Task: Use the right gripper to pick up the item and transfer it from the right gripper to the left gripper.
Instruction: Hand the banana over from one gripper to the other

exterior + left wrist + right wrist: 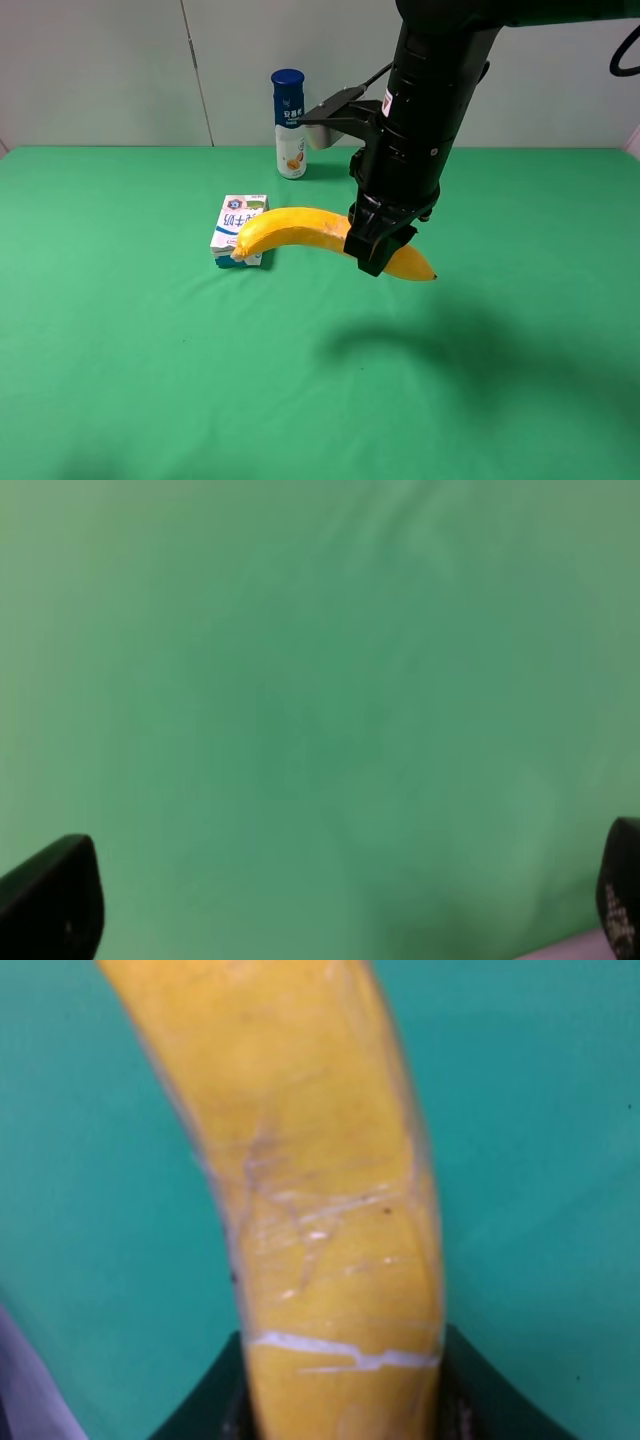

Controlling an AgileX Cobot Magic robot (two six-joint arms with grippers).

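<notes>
The yellow banana (290,228) hangs in the air above the green table, held near its right end by my right gripper (375,245), which is shut on it. The banana's left tip is in front of the milk carton in the exterior view. In the right wrist view the banana (310,1180) runs up the middle of the frame, with the black fingers (200,1415) on either side of it at the bottom. My left gripper (335,900) is open and empty over bare green cloth. Only its two fingertips (50,895) show. The left arm is out of the exterior view.
A white-blue milk carton (238,225) lies on the table behind the banana's left end. A tall blue-capped bottle (289,122) stands at the back centre. The green cloth (150,380) covers the whole table.
</notes>
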